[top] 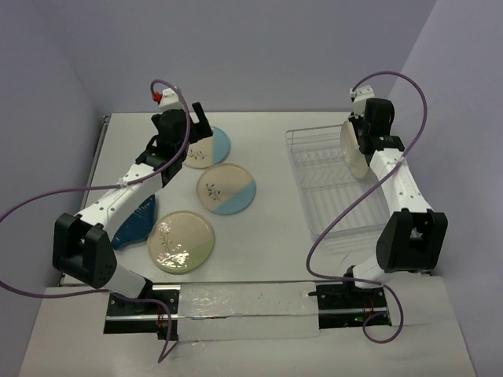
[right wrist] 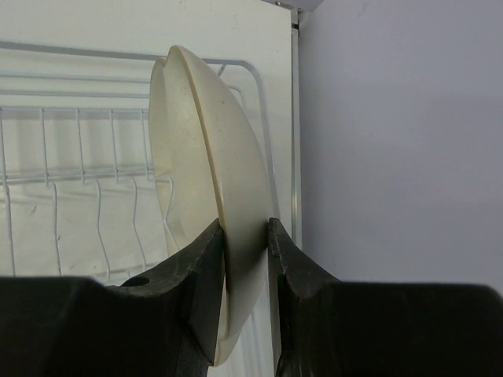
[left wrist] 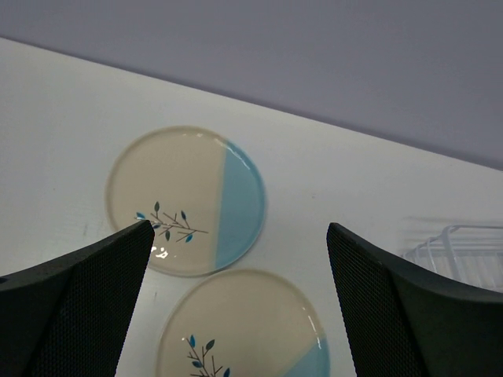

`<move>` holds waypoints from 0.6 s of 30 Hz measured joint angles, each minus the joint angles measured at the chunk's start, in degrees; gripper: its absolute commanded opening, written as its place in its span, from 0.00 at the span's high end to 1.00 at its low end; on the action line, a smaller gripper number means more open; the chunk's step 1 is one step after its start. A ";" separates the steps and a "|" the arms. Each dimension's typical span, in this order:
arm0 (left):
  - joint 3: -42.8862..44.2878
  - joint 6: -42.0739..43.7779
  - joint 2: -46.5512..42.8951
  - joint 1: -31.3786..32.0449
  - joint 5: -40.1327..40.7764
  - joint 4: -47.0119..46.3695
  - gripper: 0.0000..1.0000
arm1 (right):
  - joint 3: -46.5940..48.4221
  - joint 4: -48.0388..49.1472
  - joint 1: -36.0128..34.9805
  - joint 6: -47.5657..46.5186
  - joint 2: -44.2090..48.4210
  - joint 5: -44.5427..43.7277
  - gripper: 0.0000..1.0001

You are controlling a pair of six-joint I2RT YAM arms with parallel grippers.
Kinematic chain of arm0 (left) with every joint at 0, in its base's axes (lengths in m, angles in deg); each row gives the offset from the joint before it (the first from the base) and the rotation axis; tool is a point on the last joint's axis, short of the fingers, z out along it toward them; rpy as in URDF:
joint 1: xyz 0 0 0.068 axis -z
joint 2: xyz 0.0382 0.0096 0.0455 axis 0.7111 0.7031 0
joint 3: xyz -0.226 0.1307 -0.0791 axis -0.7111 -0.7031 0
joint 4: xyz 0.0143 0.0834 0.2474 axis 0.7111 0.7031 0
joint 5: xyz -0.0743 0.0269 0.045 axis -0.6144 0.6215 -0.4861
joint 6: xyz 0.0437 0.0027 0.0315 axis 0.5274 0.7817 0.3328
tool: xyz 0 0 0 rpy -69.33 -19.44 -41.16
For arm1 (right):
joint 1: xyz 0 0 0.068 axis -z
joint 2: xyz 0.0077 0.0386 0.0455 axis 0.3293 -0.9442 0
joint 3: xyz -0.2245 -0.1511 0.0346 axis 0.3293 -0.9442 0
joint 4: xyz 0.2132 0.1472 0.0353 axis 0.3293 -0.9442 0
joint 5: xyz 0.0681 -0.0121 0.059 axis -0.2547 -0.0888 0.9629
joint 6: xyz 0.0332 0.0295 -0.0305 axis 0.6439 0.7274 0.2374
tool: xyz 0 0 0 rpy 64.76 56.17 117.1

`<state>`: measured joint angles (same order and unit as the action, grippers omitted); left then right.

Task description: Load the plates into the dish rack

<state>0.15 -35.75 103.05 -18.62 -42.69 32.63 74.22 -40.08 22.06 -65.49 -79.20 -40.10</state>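
My right gripper (top: 363,144) is shut on the rim of a cream plate (top: 351,150), held on edge over the far right end of the white wire dish rack (top: 314,184); the plate (right wrist: 206,181) shows edge-on in the right wrist view, pinched between my fingertips (right wrist: 206,259). My left gripper (top: 191,135) is open and empty, hovering over the far cream-and-light-blue plate (top: 209,146), (left wrist: 189,198). A second cream-and-blue plate (top: 226,188), (left wrist: 244,326) lies nearer. A pale green floral plate (top: 181,241) and a dark blue plate (top: 134,224) lie at the near left.
The rack's prongs (right wrist: 78,196) stand below the held plate. Purple walls close in on the left, back and right. A clear strip (top: 247,306) lies between the arm bases at the near edge.
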 measured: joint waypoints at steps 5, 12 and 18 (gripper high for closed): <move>1.31 0.11 0.58 -1.98 -3.12 -1.30 0.01 | -5.54 4.40 0.42 4.09 3.26 -1.03 0.85; -0.49 0.09 0.41 -4.06 -6.87 -2.98 0.01 | -12.15 9.54 0.34 6.24 7.13 -2.83 0.95; -2.91 0.01 0.23 -5.59 -9.21 -3.49 0.01 | -17.23 12.45 -0.51 8.19 9.95 -5.71 1.00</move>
<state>-2.76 -35.74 103.29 -24.21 -51.90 29.13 56.99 -27.63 21.55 -57.30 -69.25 -45.81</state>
